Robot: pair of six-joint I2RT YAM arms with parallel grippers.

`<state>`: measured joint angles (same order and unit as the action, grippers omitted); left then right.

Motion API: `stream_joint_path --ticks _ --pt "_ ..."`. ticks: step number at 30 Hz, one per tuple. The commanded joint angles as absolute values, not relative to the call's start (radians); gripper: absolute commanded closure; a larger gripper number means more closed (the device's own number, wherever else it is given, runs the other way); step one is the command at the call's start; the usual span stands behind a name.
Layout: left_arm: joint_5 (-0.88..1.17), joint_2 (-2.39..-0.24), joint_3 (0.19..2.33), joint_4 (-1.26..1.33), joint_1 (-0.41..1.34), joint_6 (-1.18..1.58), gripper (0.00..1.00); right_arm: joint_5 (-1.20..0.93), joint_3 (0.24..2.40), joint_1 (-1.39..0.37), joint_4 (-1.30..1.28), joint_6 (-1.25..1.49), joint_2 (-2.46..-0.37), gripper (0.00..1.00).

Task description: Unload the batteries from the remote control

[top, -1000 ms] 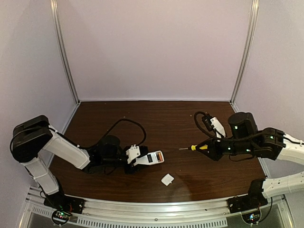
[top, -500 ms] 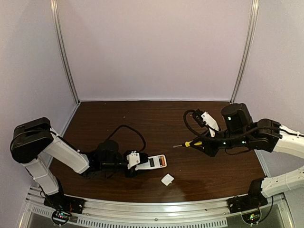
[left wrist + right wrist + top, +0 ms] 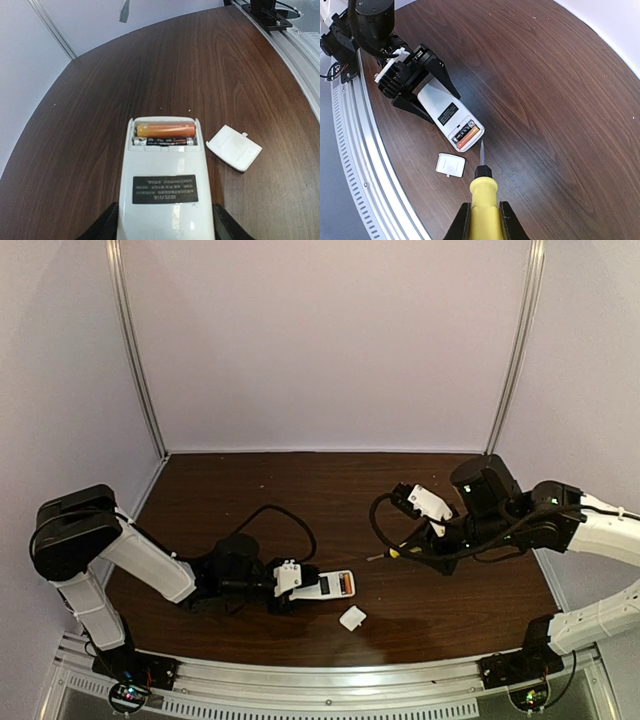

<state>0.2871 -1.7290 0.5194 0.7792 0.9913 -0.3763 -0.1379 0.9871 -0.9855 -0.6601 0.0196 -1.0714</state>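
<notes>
The remote control (image 3: pixel 165 190) is held back up above the brown table, my left gripper (image 3: pixel 165 222) shut on its sides near the label end. Its compartment is uncovered. Two batteries lie inside, an orange one (image 3: pixel 165 130) and a dark one (image 3: pixel 164 141) beside it. From above the remote control (image 3: pixel 325 586) points right from my left gripper (image 3: pixel 300 586). My right gripper (image 3: pixel 485 212) is shut on a yellow-handled screwdriver (image 3: pixel 483 192). The screwdriver's tip hangs just right of the remote control (image 3: pixel 449 114) at the battery end (image 3: pixel 468 135), apart from it.
A small white square cover (image 3: pixel 352 618) lies on the table just in front of the remote's open end. A black cable (image 3: pixel 285 520) loops behind the left arm. A metal rail (image 3: pixel 350 150) runs along the near table edge. Purple walls enclose the back and sides.
My right arm has swung left, bringing the screwdriver tip close to the remote's open end. My left gripper has shifted the remote slightly right and forward.
</notes>
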Motion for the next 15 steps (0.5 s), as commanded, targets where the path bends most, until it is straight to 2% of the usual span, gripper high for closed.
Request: stream_joint_path --ticks 1,15 --pt "0.300 -1.749 0.504 0.832 0.993 -0.415 1.00 -0.093 1.028 -0.998 -0.701 -0.060 -1.097 1.00" --pt "0.186 -1.789 0.463 0.897 0.994 -0.469 1.00 -0.055 1.074 -1.040 -0.576 -0.100 -1.292 1.00"
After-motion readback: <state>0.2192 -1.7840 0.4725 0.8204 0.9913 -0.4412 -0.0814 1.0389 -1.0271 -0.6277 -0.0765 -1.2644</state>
